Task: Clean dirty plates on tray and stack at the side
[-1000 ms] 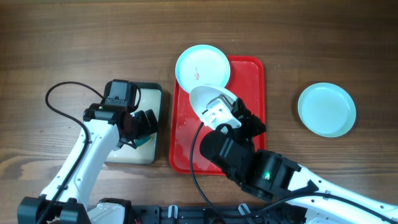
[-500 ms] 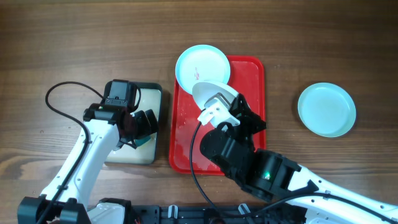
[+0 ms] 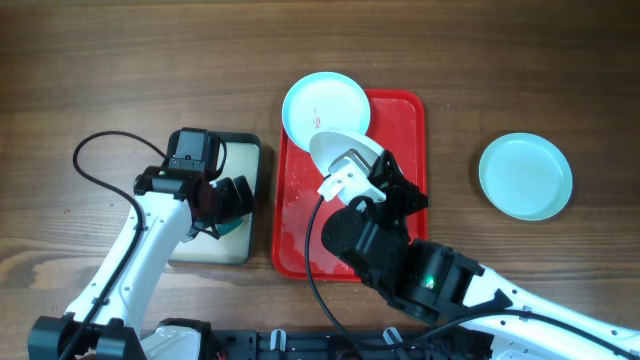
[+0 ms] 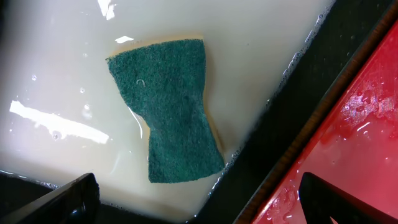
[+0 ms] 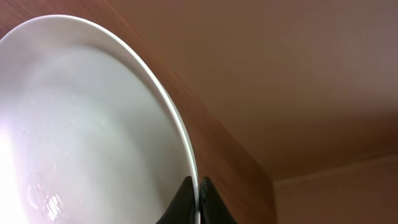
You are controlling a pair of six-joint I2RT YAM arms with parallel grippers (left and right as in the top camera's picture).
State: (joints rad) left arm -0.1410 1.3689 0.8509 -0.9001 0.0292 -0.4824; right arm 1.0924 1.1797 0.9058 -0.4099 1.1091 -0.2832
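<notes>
Wooden tabletop (image 3: 100, 60) across the whole overhead view. Near the middle, running away from the robot: red tray (image 3: 405, 120), its floor speckled with water drops. Over its far left corner, overhanging onto the wood: pale blue plate (image 3: 325, 100), lying flat, with a small red smear at centre. Just nearer than that, tilted up above the tray floor: white plate (image 3: 335, 148), overlapping the blue one's near edge as seen from above. Held at its near rim by the right gripper (image 3: 352, 178). In the right wrist view, dark fingertips closed tight on the thin rim, one on each face; hollow side glossy and wet.

Well apart to the right, flat on bare wood: second pale blue plate (image 3: 525, 177).

Just left of the red tray: cream tray (image 3: 245, 160) with a dark rim, floor shiny and wet. Above it the left gripper (image 3: 230, 205), jaws spread wide, holding nothing. In the left wrist view, green sponge (image 4: 171, 112) flat on the cream floor, narrow at the waist, touching neither finger; wet red rim at the right edge.
</notes>
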